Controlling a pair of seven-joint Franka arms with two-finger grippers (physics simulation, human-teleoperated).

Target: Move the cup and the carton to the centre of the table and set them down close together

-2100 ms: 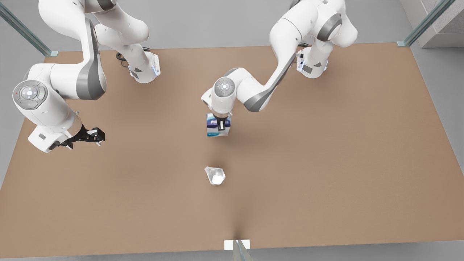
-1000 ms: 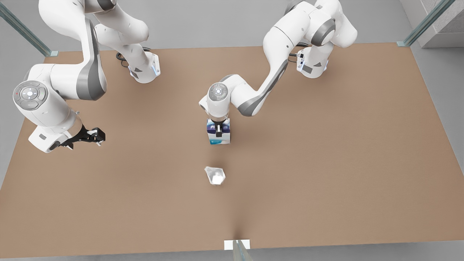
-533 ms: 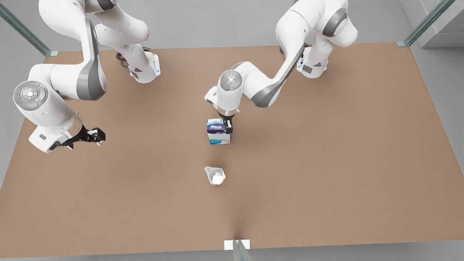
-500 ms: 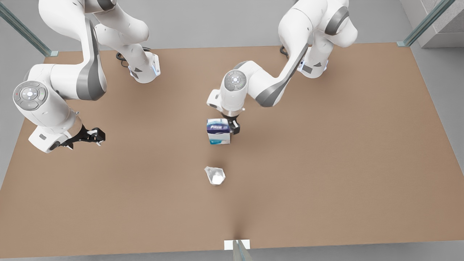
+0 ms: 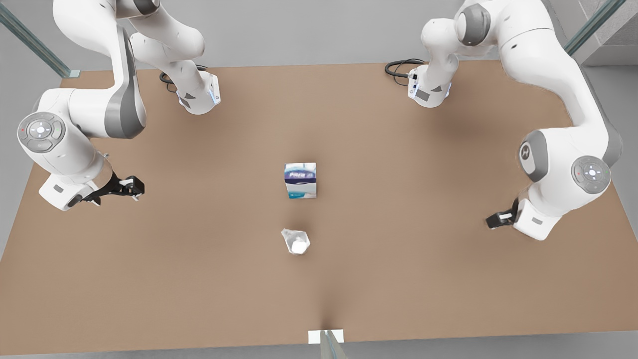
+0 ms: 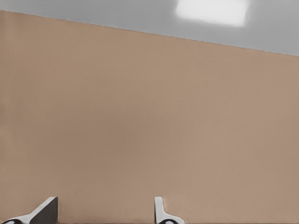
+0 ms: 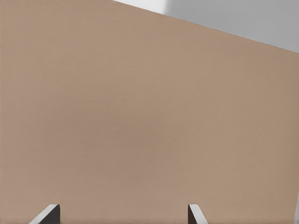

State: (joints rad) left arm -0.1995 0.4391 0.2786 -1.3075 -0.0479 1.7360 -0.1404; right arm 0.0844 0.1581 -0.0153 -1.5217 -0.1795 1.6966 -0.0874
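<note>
Item, placement step: we are viewing the white-and-blue boxy carton (image 5: 300,180) standing near the brown table's (image 5: 448,299) centre, the silvery tapered cup (image 5: 295,242) near it, apart; left gripper (image 6: 103,210) and right gripper (image 7: 121,212) are waiting spread, empty; likely next, nudging them closer.

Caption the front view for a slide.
Carton and cup stand apart mid-table, both arms parked at opposite sides.
</note>
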